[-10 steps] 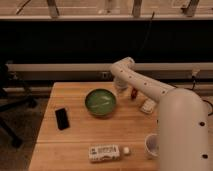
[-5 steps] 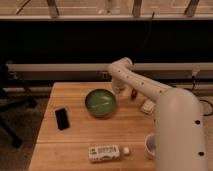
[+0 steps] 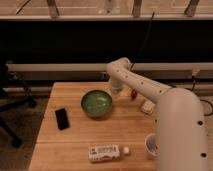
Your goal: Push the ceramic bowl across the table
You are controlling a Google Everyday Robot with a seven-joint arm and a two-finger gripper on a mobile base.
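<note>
The ceramic bowl point(image 3: 96, 103) is round, glossy green with a darker rim, and sits near the middle of the light-brown plank table point(image 3: 75, 145). My white arm comes in from the lower right and bends down at the table's far side. The gripper point(image 3: 116, 89) hangs just right of the bowl's far right rim, at or very near it. I cannot tell whether it touches the bowl.
A black phone point(image 3: 62, 118) lies left of the bowl. A plastic bottle point(image 3: 104, 152) lies on its side near the front edge. A white cup point(image 3: 151, 144) stands front right by my arm. A small white object point(image 3: 148, 106) and a red one point(image 3: 133, 93) lie right of the gripper.
The gripper and upper arm have shifted slightly left toward the bowl. The bowl has edged a little to the left.
</note>
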